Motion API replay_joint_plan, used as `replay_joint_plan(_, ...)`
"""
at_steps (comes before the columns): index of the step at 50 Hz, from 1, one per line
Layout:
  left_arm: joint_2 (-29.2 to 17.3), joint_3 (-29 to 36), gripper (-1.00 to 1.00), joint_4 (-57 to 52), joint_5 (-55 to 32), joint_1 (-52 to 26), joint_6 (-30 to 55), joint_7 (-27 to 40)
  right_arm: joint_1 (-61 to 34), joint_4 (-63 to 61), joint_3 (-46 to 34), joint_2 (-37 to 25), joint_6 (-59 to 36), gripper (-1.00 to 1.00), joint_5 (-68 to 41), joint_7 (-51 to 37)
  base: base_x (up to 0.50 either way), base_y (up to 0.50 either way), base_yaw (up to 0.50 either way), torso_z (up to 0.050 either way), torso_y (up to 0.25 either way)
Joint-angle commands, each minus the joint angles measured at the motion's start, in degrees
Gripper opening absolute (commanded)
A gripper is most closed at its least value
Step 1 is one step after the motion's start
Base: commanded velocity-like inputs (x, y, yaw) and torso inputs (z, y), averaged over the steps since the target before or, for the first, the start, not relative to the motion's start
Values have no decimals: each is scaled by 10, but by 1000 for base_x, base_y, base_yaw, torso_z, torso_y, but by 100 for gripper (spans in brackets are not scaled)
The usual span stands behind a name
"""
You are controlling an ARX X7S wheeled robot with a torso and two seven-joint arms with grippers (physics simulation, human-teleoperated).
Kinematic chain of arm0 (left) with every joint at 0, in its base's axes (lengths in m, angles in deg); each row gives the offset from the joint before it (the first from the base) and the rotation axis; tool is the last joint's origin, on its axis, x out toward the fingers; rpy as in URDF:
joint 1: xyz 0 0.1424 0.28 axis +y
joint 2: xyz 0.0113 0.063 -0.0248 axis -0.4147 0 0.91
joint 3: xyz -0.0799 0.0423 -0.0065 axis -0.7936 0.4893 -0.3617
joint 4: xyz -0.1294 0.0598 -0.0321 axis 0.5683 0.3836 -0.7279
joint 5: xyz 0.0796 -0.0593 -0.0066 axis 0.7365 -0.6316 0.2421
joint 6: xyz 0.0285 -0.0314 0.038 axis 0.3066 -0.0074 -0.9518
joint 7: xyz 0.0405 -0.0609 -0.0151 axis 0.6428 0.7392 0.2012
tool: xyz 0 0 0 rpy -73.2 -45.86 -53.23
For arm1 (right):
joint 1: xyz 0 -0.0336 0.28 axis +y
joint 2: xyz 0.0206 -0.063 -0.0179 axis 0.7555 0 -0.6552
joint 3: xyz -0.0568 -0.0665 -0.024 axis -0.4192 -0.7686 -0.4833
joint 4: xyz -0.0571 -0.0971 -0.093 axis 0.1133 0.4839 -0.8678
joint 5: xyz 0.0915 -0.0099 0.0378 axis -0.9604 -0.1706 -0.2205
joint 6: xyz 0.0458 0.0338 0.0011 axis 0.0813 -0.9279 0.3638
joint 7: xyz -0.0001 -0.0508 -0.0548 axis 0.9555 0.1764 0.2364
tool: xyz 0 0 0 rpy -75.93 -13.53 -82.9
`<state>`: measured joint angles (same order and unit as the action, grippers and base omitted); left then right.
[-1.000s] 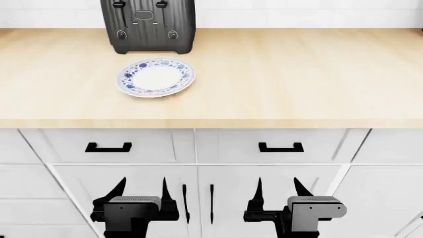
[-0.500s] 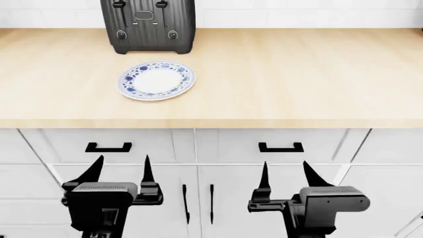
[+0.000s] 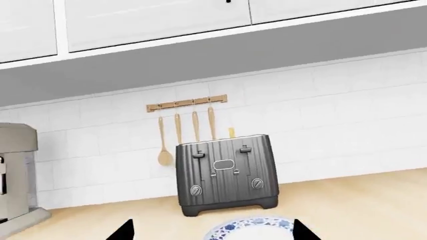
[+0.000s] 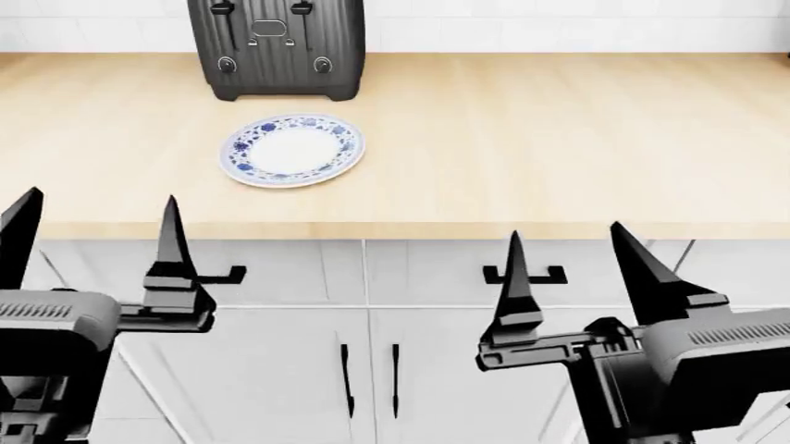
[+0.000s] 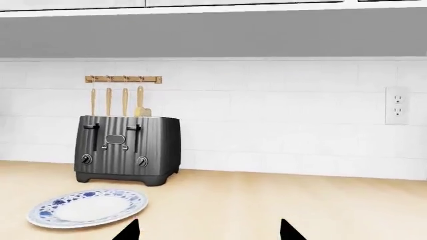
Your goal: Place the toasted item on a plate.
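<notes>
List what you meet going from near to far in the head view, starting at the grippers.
Left gripper and right gripper, both open → cabinet drawer handles → counter's front edge → plate → toaster → tiled wall.

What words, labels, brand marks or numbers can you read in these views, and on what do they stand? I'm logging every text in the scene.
None can be read.
The toaster carries a small oval badge on its front, too small to show any lettering.
Its two knobs show no legible marks.
The plate bears only a blue floral pattern, no text.
The wall outlet has no label.
</notes>
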<state>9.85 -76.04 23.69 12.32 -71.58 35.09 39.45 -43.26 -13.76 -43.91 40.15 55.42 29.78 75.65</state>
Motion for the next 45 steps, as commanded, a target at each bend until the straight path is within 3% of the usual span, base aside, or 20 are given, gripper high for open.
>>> replay_joint_plan(1,-122,-102,100,-48,-179,1,19,117,-39,-64,-67,-147,5,100,-122,-164,0,0,0,0,0)
replay_joint_plan(4,-256,-108,100,-48,-310,53,-83,252,-93,-64,-151,-279,73,100,-213,-314,0,0,0,0,0)
replay_joint_plan(7,-362,-109,100,-48,-363,112,-193,333,-154,-64,-227,-361,119,100,-257,-402,0,0,0,0,0)
replay_joint_plan(12,-466,-153,100,-48,-394,210,-313,401,-312,-64,-398,-481,201,100,-313,-516,0,0,0,0,0)
replay_joint_plan(16,-529,-261,100,-48,-408,348,-400,435,-461,-64,-555,-544,274,100,-336,-584,0,0,0,0,0)
replay_joint_plan(20,-546,-398,100,-48,-413,506,-473,442,-635,-64,-734,-590,347,100,-337,-636,0,0,0,0,0)
replay_joint_plan(24,-538,-423,100,-48,-426,510,-477,430,-811,-64,-931,-606,408,100,-320,-683,2,0,0,0,0)
replay_joint_plan(28,-535,-422,100,-48,-426,510,-487,427,-923,-64,-1067,-598,443,100,-304,-721,3,0,0,0,0)
replay_joint_plan(35,-530,-410,100,-48,-416,510,-497,427,-1020,-64,-1188,-577,474,100,-287,-761,3,0,0,0,0)
replay_joint_plan(45,-517,-397,100,-48,-401,510,-508,422,-1104,-63,-1301,-540,497,100,-261,-809,3,123,0,0,0)
